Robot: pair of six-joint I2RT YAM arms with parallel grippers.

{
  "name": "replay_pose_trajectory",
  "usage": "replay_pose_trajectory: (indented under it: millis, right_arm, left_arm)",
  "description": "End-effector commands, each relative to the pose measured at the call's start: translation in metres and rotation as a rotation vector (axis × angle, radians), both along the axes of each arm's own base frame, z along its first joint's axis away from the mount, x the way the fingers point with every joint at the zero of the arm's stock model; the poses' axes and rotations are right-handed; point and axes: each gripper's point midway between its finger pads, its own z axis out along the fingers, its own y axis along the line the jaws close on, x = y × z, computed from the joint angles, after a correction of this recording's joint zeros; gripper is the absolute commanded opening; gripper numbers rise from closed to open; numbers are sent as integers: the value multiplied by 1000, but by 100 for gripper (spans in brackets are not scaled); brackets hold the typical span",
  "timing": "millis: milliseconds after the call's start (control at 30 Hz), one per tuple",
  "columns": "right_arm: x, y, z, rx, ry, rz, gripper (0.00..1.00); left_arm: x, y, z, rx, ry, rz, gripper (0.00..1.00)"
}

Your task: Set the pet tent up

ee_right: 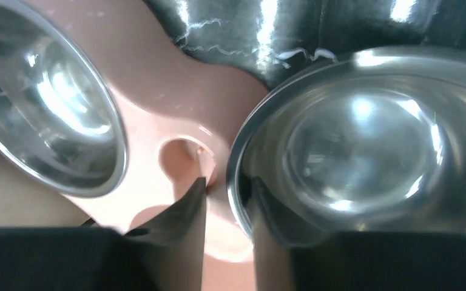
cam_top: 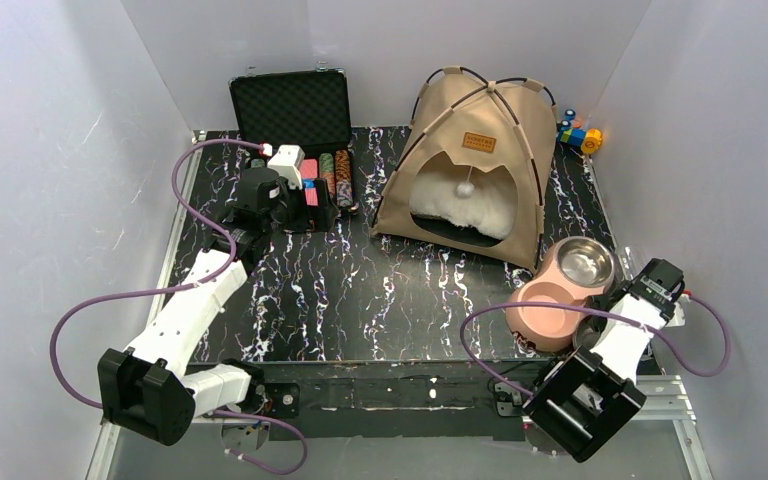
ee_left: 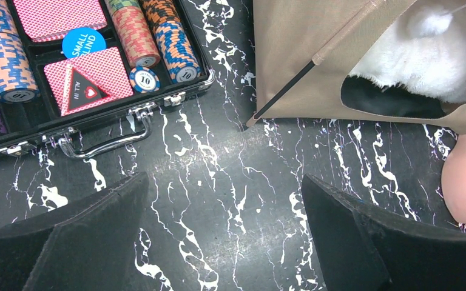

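The pet tent (cam_top: 465, 160) stands upright at the back right of the table, tan canvas on thin black poles. A white pom-pom (cam_top: 466, 187) hangs in its doorway over a fluffy cream cushion (cam_top: 472, 208). The left wrist view shows the tent's front corner (ee_left: 315, 48) and the cushion (ee_left: 412, 66). My left gripper (ee_left: 224, 179) hovers open over bare table, left of the tent, with nothing between its fingers. My right gripper (ee_right: 227, 180) is at the pink bowl stand (ee_right: 176, 103), jaws narrowed. One finger is inside a steel bowl (ee_right: 352, 145), the other outside its rim with a pink gap showing.
An open black poker chip case (cam_top: 295, 150) with chips and cards lies at the back left, close under my left gripper (cam_top: 295, 190). The pink bowl stand (cam_top: 545, 315), holding a steel bowl (cam_top: 585, 262), sits front right of the tent. A small colourful toy (cam_top: 580, 135) lies behind the tent.
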Motion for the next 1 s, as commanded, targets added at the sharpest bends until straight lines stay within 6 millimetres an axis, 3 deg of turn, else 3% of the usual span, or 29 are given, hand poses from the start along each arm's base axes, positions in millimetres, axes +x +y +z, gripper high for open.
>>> replay_pose_trajectory:
  millis: [0, 167, 600, 800, 967]
  right_arm:
    - [-6, 3, -5, 7, 13, -16, 22]
    - [-3, -2, 25, -61, -50, -21, 1]
    - [-3, 3, 114, -289, -238, 113, 1]
    - [27, 30, 129, -227, -334, 346, 1]
    - [47, 60, 133, -238, -219, 576, 1]
  left_arm:
    - [2, 4, 6, 8, -27, 14, 98]
    - [2, 5, 8, 11, -35, 20, 98]
    - [-1, 3, 13, -8, -43, 6, 98]
    - [-1, 1, 14, -11, -43, -1, 98]
    - [-1, 0, 12, -14, -35, -7, 98]
